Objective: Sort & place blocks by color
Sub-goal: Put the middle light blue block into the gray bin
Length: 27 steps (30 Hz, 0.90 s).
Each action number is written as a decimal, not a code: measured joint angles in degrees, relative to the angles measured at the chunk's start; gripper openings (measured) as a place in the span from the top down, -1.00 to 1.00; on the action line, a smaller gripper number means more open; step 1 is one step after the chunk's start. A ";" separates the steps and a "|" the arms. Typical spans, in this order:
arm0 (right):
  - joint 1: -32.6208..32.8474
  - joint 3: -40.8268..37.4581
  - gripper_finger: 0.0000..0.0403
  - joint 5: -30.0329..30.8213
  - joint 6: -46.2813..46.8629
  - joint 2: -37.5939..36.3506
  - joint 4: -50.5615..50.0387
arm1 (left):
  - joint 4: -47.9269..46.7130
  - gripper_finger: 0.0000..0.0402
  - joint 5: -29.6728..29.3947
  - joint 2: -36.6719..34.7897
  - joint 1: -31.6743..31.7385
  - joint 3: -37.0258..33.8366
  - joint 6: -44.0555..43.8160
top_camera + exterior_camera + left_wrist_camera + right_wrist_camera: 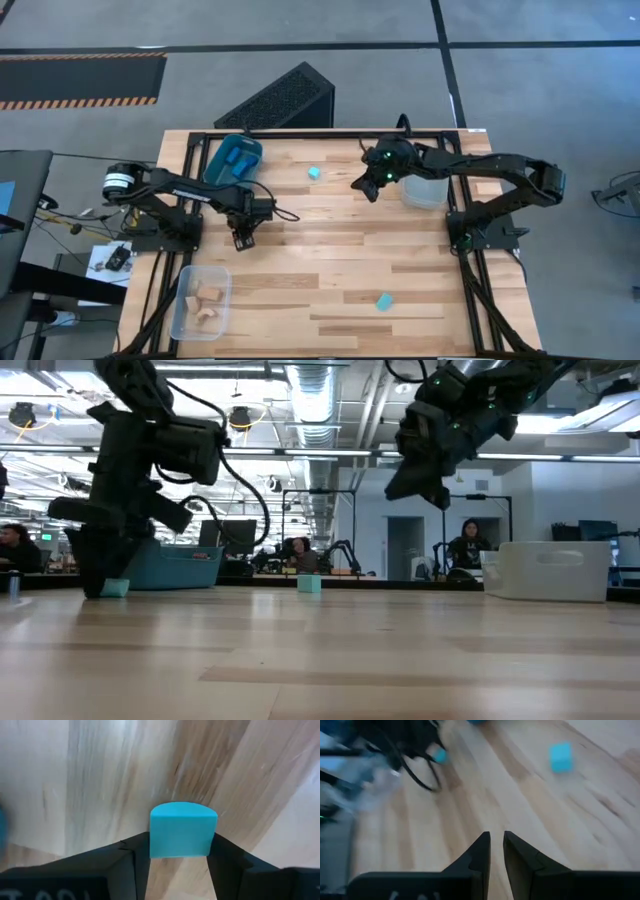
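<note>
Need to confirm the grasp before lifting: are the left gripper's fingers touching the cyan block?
Touching. In the left wrist view, both fingers of the left gripper press flush against the sides of the cyan block, no gap showing.

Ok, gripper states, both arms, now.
Left gripper: closed on a light cyan block, down at the table.
Right gripper: nearly closed, empty, raised above the table.

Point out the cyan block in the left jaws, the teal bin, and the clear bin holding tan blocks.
cyan block (pixel 183 831), left wrist view, front face.
teal bin (pixel 222 152), high view, upper rim.
clear bin (pixel 186 276), high view, bare corner.
</note>
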 joint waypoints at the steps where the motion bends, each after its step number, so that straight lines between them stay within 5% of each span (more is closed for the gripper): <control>1: -0.53 0.00 0.61 -2.05 1.05 0.17 1.73 | 0.62 0.35 -1.20 -0.12 -0.02 0.43 0.90; 8: -3.84 0.00 0.50 -14.83 13.44 4.81 17.80 | 8.13 0.17 -10.19 -0.61 0.75 5.79 4.93; 13: -3.71 0.00 0.29 -18.40 23.04 8.59 24.18 | 14.28 0.24 -12.34 -1.55 2.96 9.95 8.24; 22: 0.71 0.15 -0.26 -17.07 34.24 13.60 37.88 | 34.62 0.26 -7.72 -2.36 6.60 16.97 21.30; 27: 1.61 0.26 -0.34 -12.98 40.20 14.26 46.29 | 41.48 0.25 -3.78 -2.34 6.58 17.02 26.55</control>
